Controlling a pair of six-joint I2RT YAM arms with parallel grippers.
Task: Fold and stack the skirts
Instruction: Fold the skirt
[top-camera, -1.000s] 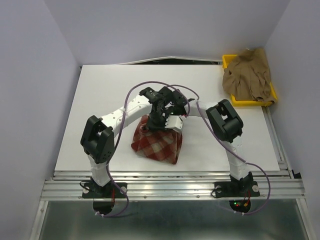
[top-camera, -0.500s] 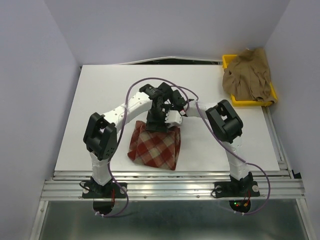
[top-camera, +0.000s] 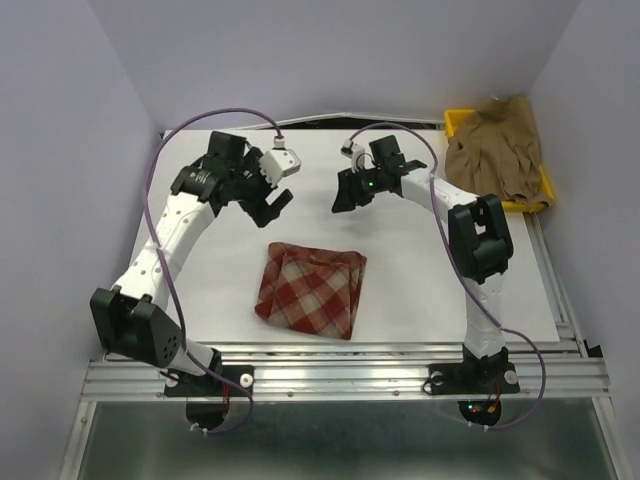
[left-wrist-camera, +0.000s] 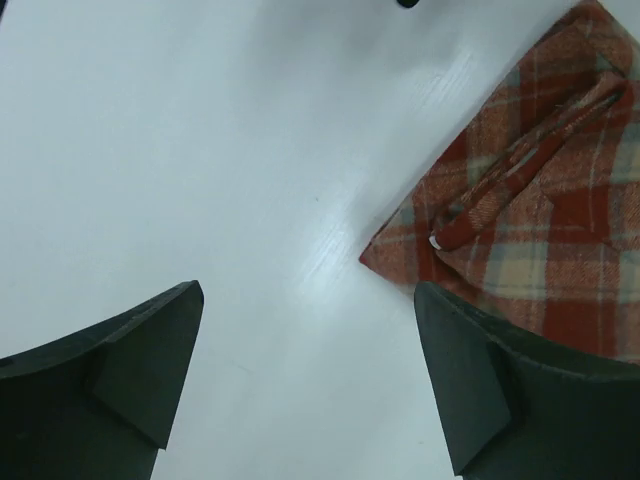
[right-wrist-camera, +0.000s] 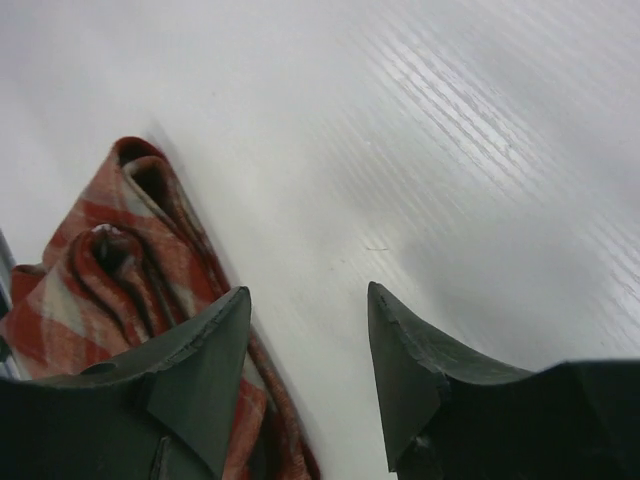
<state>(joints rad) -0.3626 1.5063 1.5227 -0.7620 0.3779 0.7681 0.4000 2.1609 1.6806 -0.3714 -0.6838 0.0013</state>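
Note:
The red-and-cream plaid skirt (top-camera: 312, 290) lies folded on the white table, near the front middle; its corner shows in the left wrist view (left-wrist-camera: 545, 220) and its layered edge in the right wrist view (right-wrist-camera: 110, 270). The tan-brown skirt (top-camera: 495, 150) is heaped on the yellow tray at the back right. My left gripper (top-camera: 272, 200) hovers behind and left of the plaid skirt, jaws wide open and empty (left-wrist-camera: 310, 345). My right gripper (top-camera: 345, 195) hovers behind the plaid skirt's right side, jaws partly open with nothing between them (right-wrist-camera: 308, 345).
The yellow tray (top-camera: 462, 122) sits at the table's back right corner under the tan skirt. Purple cables loop over both arms. Lilac walls close in the table on left, back and right. A metal rail (top-camera: 340, 375) runs along the near edge.
Both grippers let go of the plaid skirt, opened, and rose back away from it, the left one going left, the right one right. The skirt now lies flat and folded.

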